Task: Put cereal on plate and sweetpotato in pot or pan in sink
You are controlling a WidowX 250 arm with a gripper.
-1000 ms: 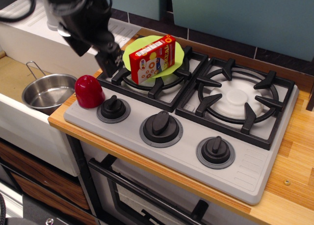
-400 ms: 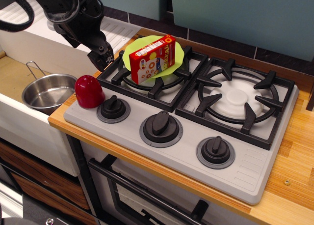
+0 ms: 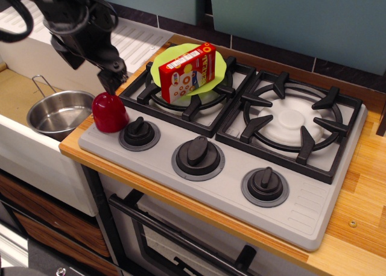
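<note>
A toy kitchen counter of light wood [image 3: 362,185] is seen from above, with a grey stove top [image 3: 229,167] set into it and a teal wall behind. The cereal [image 3: 188,72] — a red box with a white front panel — is stood on its long narrow edge on the lime-green plate [image 3: 169,62], which is itself set on the rear-left burner grate [image 3: 181,98]. The sweetpotato [image 3: 109,112], a glossy dark-red dome, is stood upright at the stove's front-left corner, just beside the leftmost knob [image 3: 139,133] and near the counter edge. Directly above it, close to its top, the black gripper [image 3: 111,78] is held; whether the sweetpotato is touched cannot be told, and the stance of the jaws cannot be made out either (only one dark mass is shown). To the left, the sink [image 3: 18,95] is set lower than the counter, and the steel pot [image 3: 60,113] is placed inside it, its wire handle pointing toward the back. A ribbed white drainboard [image 3: 136,38] is seen behind the arm.
</note>
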